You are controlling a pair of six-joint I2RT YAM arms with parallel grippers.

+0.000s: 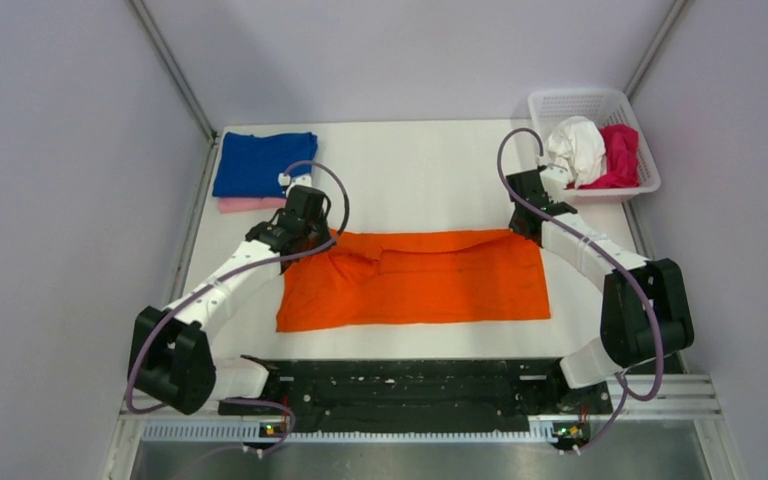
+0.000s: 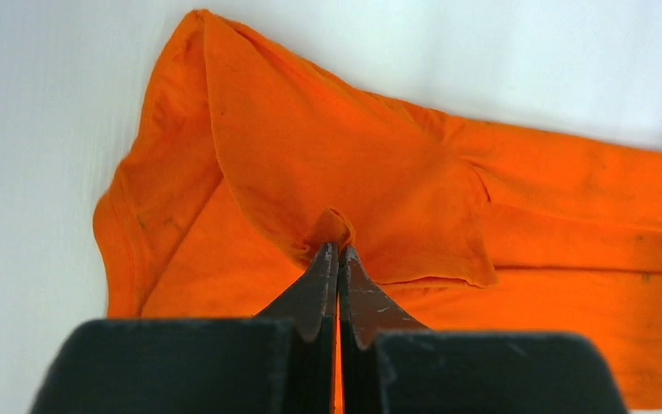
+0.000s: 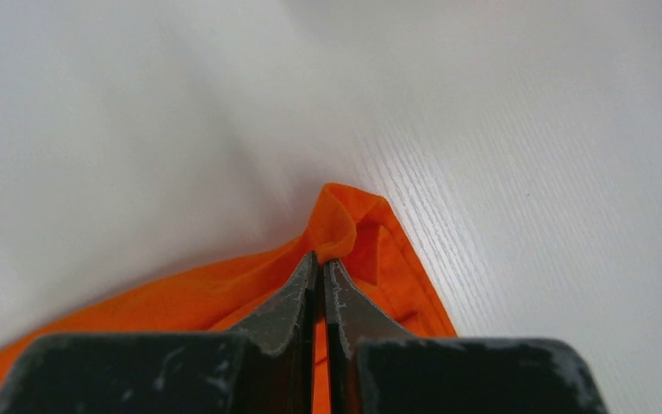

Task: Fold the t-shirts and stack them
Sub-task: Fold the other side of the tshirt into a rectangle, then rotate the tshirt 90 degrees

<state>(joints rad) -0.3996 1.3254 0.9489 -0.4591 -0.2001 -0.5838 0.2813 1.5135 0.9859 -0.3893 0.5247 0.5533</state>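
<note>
White table (image 1: 410, 170) — orange t-shirt (image 1: 420, 285) runs left-right, top perhaps leftward.

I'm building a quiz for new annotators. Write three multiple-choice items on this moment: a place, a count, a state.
1. Where does the folded blue t-shirt lie?
A. far-left corner, on the pink t-shirt
B. near edge, centre
C. far-right corner

2. How many t-shirts are in the white basket?
A. none
B. two
C. four

3. On the left gripper, how do the jaws stand?
A. wide open, empty
B. shut on the orange t-shirt
C. half open, touching nothing

Answers:
1 A, blue lies over pink at far left.
2 B, a white t-shirt and a magenta t-shirt show there.
3 B, the wrist view shows orange cloth pinched between them.
</note>
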